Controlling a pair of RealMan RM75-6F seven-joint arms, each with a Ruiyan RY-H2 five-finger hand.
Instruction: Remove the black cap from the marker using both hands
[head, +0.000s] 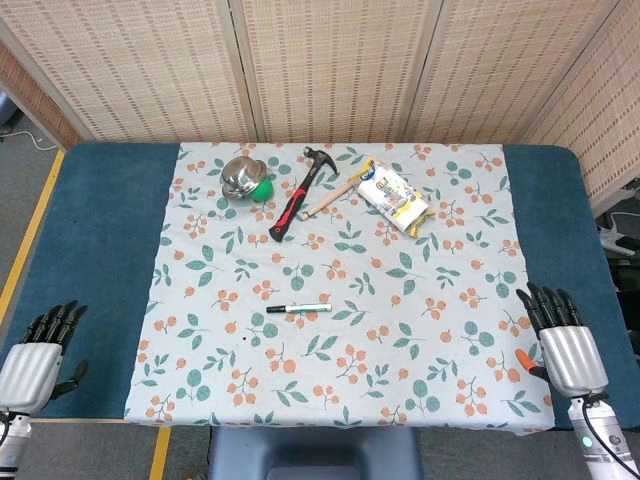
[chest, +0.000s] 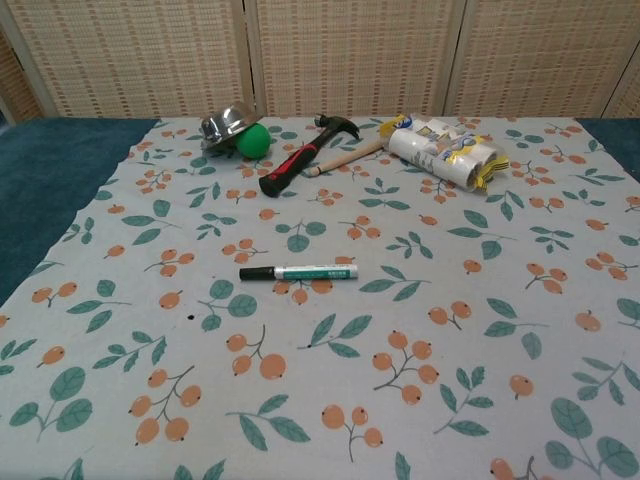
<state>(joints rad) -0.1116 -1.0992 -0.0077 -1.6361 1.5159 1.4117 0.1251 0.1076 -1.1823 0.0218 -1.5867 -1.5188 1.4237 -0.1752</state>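
Both hands, left hand (head: 35, 355) at eight o'clock and right hand (head: 565, 340) at four, rest with fingers spread, empty; marker (head: 298, 308) lies mid-bench, black cap (head: 276, 309) toward nine, reachable by either.

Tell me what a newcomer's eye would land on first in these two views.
Probably the patterned tablecloth with its orange berries and green leaves, and the lone marker lying flat near its middle, black cap pointing to the robot's left. Next, the cluster at the far edge: a tipped metal bowl over a green ball, a red-and-black hammer and a packaged roll. The left hand and right hand rest open at the near corners.
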